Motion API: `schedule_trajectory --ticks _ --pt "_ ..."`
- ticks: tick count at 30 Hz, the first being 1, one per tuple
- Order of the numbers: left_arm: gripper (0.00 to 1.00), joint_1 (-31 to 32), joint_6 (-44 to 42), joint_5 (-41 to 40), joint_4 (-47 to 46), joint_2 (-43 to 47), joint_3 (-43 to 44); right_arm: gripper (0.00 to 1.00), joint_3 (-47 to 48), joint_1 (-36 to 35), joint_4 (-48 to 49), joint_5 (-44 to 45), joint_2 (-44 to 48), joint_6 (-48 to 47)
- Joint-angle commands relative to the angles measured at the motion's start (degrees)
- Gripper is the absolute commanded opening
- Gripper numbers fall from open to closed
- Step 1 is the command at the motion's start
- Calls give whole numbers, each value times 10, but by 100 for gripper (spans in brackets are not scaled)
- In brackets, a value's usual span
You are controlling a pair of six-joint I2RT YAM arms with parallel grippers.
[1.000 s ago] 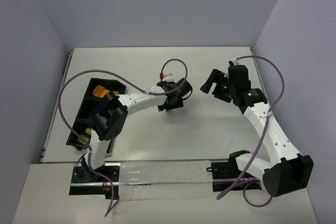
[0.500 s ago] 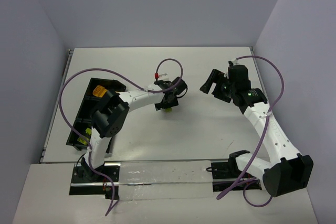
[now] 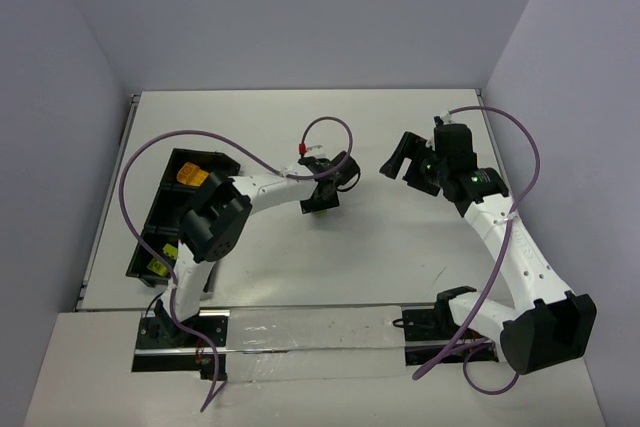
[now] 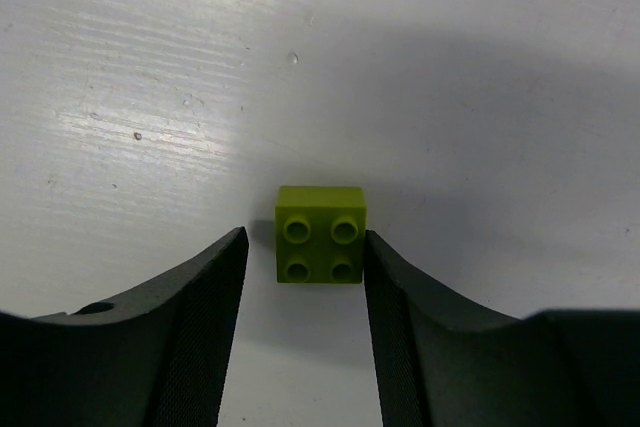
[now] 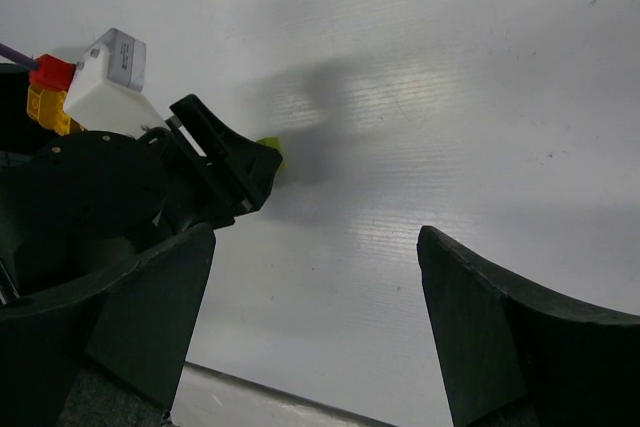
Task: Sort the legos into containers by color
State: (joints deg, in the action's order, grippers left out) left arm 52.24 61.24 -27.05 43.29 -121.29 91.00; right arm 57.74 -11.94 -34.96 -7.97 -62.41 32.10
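Observation:
A lime-green lego (image 4: 320,235) lies studs-up on the white table. My left gripper (image 4: 304,247) is open and low over it, one finger on each side; the right finger (image 4: 385,287) is at the brick's edge and the left finger (image 4: 215,297) stands a little off. In the top view the left gripper (image 3: 320,199) is mid-table and hides most of the brick. My right gripper (image 3: 395,161) is open and empty, in the air to the right. Its wrist view (image 5: 318,237) shows the left gripper (image 5: 200,172) and a sliver of the lime brick (image 5: 272,148).
The long black tray (image 3: 205,156) lies at the left. Orange legos (image 3: 190,176) sit in its far compartment and yellow and lime ones (image 3: 160,265) in a near one. The left arm's purple cable (image 3: 135,162) arches over the tray.
My left gripper has shifted slightly and settled around the lime-green brick, which now shows less in the top view. The right arm has not moved.

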Motion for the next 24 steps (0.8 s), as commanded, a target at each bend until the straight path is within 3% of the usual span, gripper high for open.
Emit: schedule_trajectory --ticks 1,9,13,18,24 --pt "53 10 3 -15 4 -11 15 89 9 2 9 -1 0 -5" --pt "23 9 14 -50 31 23 1 89 7 3 10 -2 2 -3" --pt "2 -1 26 -77 40 105 -58 89 5 3 12 -3 4 -5" --pt "0 -35 66 -81 84 234 -166 89 3 3 14 -5 5 -6" --pt "0 -135 165 -72 170 397 -305 89 1 2 18 -10 7 -5"
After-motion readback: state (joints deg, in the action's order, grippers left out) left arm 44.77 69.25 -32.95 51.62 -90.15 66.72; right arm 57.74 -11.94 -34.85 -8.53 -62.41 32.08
